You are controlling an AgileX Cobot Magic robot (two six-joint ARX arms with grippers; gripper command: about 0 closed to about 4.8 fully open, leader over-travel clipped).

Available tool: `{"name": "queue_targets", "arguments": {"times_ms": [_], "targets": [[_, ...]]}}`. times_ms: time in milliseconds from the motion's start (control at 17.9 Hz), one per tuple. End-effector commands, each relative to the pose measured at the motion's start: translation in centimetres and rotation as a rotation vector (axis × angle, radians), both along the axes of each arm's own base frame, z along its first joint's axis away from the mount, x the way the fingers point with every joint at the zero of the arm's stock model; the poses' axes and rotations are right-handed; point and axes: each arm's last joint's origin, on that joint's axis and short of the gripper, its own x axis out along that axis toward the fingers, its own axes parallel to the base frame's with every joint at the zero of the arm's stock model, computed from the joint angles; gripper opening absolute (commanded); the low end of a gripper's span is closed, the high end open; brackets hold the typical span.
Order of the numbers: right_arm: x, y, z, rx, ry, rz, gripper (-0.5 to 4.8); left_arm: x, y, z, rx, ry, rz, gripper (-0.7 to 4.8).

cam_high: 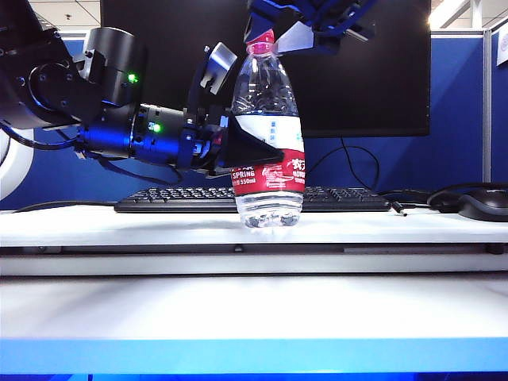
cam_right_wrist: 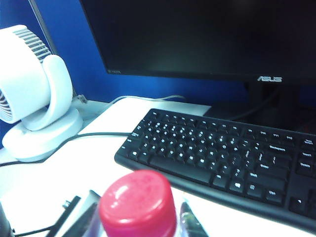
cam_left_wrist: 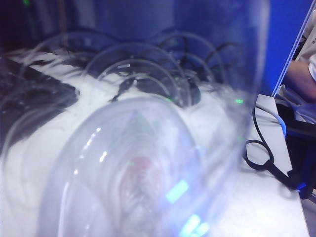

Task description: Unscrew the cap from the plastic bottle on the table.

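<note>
Closest to my exterior camera runs the pale front edge of the long white worktop, bare at that side. Farther back, near the middle of the worktop, the clear slim plastic water bottle with its white-and-red label stands upright, just in front of a black computer keyboard that lies along the rear edge. On its neck I see the small round red-pink screw cap, seated straight. My left hand comes in level from the left side and is part open by the bottle's body at label height; its wrist camera sees only blurred clear plastic pressed close. My right hand hangs over the bottle top, its blue fingers on either side of the cap; I cannot tell whether they touch it, but they are part open and closing. Behind the keyboard stands a dark monitor. A white desk fan sits toward the rear left corner, and a black mouse rests near the right edge.
</note>
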Motion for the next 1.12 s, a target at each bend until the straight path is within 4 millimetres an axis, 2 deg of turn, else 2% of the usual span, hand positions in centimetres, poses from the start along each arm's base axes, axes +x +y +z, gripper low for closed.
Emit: {"name": "queue_targets", "arguments": {"times_ms": [56, 223, 279, 502, 558, 669, 781, 892, 948, 1060, 1115], "targets": [[0.0, 0.1, 0.5, 0.028, -0.032, 0.004, 1.74, -0.1, 0.1, -0.6, 0.018, 0.035, 0.000, 0.89], [0.0, 0.0, 0.5, 0.029, -0.036, 0.004, 1.60, -0.1, 0.1, -0.6, 0.018, 0.034, 0.001, 0.89], [0.0, 0.0, 0.5, 0.027, -0.033, 0.004, 1.34, -0.1, 0.1, -0.6, 0.018, 0.034, 0.001, 0.89], [0.1, 0.0, 0.4, 0.018, -0.030, 0.036, 1.33, -0.1, 0.1, -0.6, 0.018, 0.034, 0.001, 0.89], [0.3, -0.2, 0.4, 0.015, -0.022, 0.069, 1.14, -0.1, 0.1, -0.6, 0.018, 0.033, 0.001, 0.89], [0.4, -0.4, 0.4, 0.010, -0.022, 0.087, 1.11, -0.1, 0.1, -0.6, 0.018, 0.034, 0.000, 0.89], [0.5, -0.6, 0.3, -0.018, -0.038, 0.141, 0.50, -0.1, 0.0, -0.6, 0.017, 0.032, 0.001, 0.89], [0.6, -0.9, 0.3, -0.024, -0.033, 0.137, 0.53, -0.1, 0.0, -0.6, 0.017, 0.032, 0.001, 0.89], [0.5, -1.0, 0.6, -0.037, -0.054, 0.132, 0.67, -0.1, 0.0, -0.6, 0.017, 0.032, 0.001, 0.89], [0.3, -1.3, 1.1, -0.042, -0.076, 0.098, 2.50, -0.1, 0.0, -0.6, 0.017, 0.032, 0.001, 0.89], [0.1, -1.6, 1.5, -0.045, -0.089, 0.060, 2.74, -0.1, 0.0, -0.6, 0.017, 0.031, 0.001, 0.88]]}}
